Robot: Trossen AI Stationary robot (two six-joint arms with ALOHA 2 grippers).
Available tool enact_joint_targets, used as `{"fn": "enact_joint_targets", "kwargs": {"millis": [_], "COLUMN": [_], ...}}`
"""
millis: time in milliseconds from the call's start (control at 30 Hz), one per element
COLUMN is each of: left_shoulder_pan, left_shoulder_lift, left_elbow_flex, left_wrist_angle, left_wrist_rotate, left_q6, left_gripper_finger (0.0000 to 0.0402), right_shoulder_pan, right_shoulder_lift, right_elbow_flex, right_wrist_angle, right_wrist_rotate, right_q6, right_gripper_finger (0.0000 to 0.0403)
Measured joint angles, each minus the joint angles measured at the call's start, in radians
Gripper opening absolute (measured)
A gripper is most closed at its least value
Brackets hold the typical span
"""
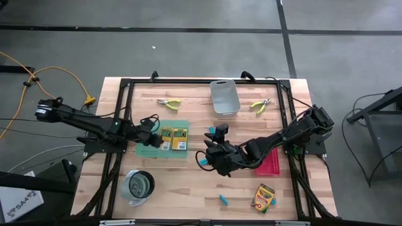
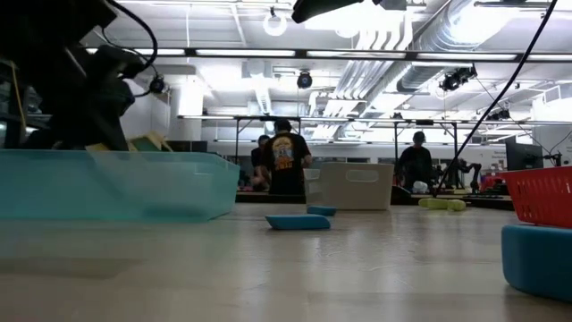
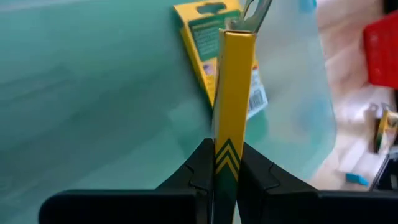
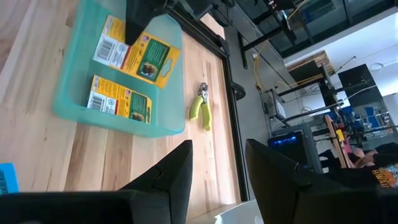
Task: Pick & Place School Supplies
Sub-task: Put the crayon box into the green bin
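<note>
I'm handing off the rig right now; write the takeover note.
Left end effector: shut on a crayon box, held over the green tray, where another crayon box already lies.
Right end effector: open, empty, mid-table.
Left: third crayon box at the near right, two pliers at the far side, blue blocks scattered.

- Bright, even light falls from ceiling lamps (image 2: 275, 22) in the low view, which glare white.
- Shadows on the table (image 1: 188, 182) are soft and faint.
- Close up, the blue block (image 2: 536, 258) and teal tray (image 2: 116, 183) are blurred.
- The crayon box (image 3: 229, 112) is soft.
</note>
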Motion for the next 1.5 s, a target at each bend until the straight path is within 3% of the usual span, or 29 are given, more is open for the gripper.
{"fn": "enact_joint_targets", "kwargs": {"millis": [267, 500, 1100, 1500], "left_shoulder_pan": [0.090, 0.135, 0.137, 0.224], "left_shoulder_lift": [0.003, 0.005, 0.007, 0.007], "left_elbow_flex": [-0.019, -0.019, -0.019, -0.017], "left_wrist_angle": [0.004, 0.002, 0.001, -0.058], "left_wrist_rotate": [0.066, 0.119, 0.149, 0.161], "left_q6": [0.013, 0.031, -0.017, 0.105], "left_gripper_finger": [0.0031, 0.0055, 0.0065, 0.0066], "right_shoulder_pan": [0.000, 0.000, 0.000, 0.000], "right_shoulder_lift": [0.000, 0.000, 0.000, 0.000], "right_elbow_flex": [0.000, 0.000, 0.000, 0.000], "right_wrist_angle": [-0.004, -0.005, -0.009, -0.033], "right_wrist_rotate": [-0.021, -0.022, -0.050, -0.101], "right_q6": [0.006, 0.006, 0.005, 0.038], "right_gripper_finger": [0.0140, 0.0140, 0.0140, 0.0140]}}
